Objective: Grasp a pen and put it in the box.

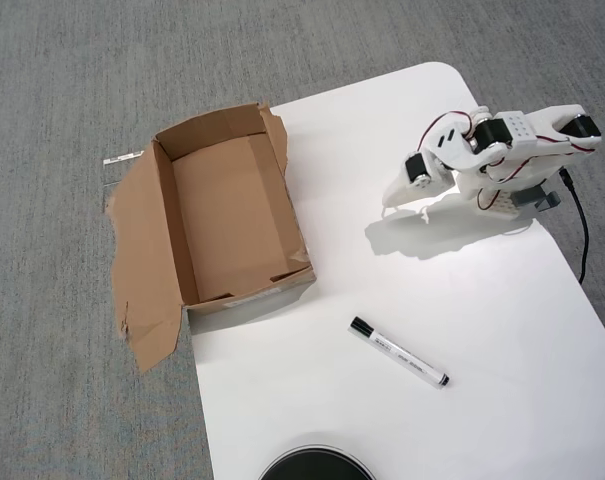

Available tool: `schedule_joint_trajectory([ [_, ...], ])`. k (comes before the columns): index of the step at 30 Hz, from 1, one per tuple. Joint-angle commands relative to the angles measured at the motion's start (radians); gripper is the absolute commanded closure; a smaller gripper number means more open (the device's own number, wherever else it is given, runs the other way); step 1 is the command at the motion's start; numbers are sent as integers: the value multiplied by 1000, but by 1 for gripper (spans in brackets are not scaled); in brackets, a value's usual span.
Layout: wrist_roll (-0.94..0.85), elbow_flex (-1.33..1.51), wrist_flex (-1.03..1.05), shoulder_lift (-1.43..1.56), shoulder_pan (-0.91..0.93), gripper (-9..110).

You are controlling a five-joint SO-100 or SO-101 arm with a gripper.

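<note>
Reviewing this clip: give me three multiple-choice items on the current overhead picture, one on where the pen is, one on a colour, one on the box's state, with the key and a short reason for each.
1. Where does the pen lie?
A. inside the box
B. on the white table, apart from the box
C. between the gripper's fingers

2. What colour is the pen's cap?
A. black
B. red
C. blue

3. What state is the box in?
A. taped shut
B. open with a pen inside
C. open and empty

Key: 1 B, the pen rests on the table, away from both box and gripper. 2 A, its upper-left end is black. 3 C, only bare cardboard floor shows inside.
</note>
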Motion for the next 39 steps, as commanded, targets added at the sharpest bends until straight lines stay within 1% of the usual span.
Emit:
schedule_joint_trajectory([
  [1, -2, -87, -12, 58, 5, 101],
  [17, -2, -423, -14, 58, -5, 101],
  [25, 5, -686, -14, 54, -5, 101],
  [39, -2, -694, 0, 57, 5, 101],
])
